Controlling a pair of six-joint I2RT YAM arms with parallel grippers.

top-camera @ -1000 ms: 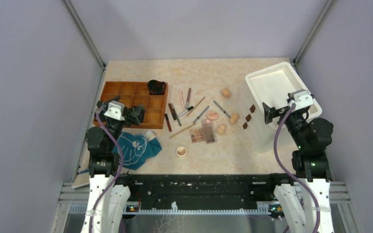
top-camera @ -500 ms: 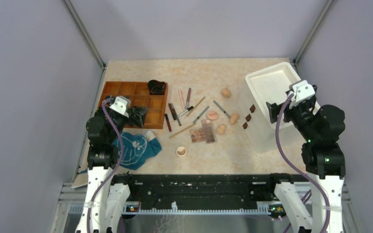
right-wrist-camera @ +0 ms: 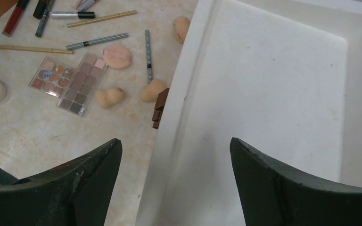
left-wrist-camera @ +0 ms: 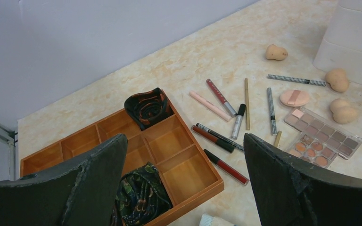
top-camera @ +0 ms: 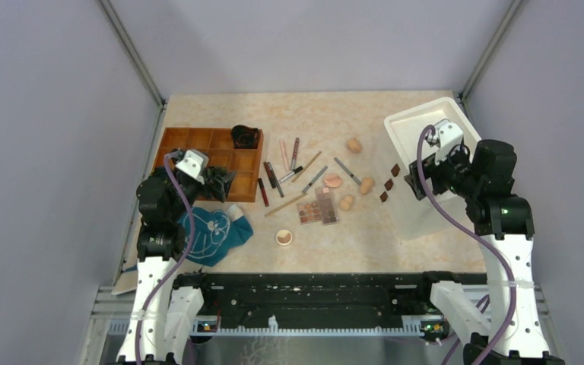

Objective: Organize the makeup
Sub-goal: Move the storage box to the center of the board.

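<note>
The makeup lies loose on the table: slim pencils and tubes (top-camera: 289, 163), a brown-pink eyeshadow palette (top-camera: 318, 207), tan sponges (top-camera: 354, 144), a pink puff (top-camera: 332, 181) and a round compact (top-camera: 284, 238). My left gripper (top-camera: 215, 182) is open and empty above the near right part of the wooden tray (top-camera: 198, 141). In the left wrist view (left-wrist-camera: 184, 141) a dark red tube (left-wrist-camera: 226, 166) lies just beside the tray (left-wrist-camera: 195, 188). My right gripper (top-camera: 418, 181) is open and empty over the left rim of the white bin (top-camera: 433, 125); the right wrist view (right-wrist-camera: 174, 141) shows the palette (right-wrist-camera: 70, 84).
Dark patterned cloths sit in two tray compartments (left-wrist-camera: 146, 106) (left-wrist-camera: 139, 195). A teal patterned cloth (top-camera: 211, 232) lies near the left arm. Small brown pieces (top-camera: 388, 184) lie against the white bin (right-wrist-camera: 273, 84), which holds nothing. Grey walls close both sides.
My right arm has lowered its gripper a little over the bin's left rim. My left gripper has shifted slightly right over the tray. The makeup has not moved.
</note>
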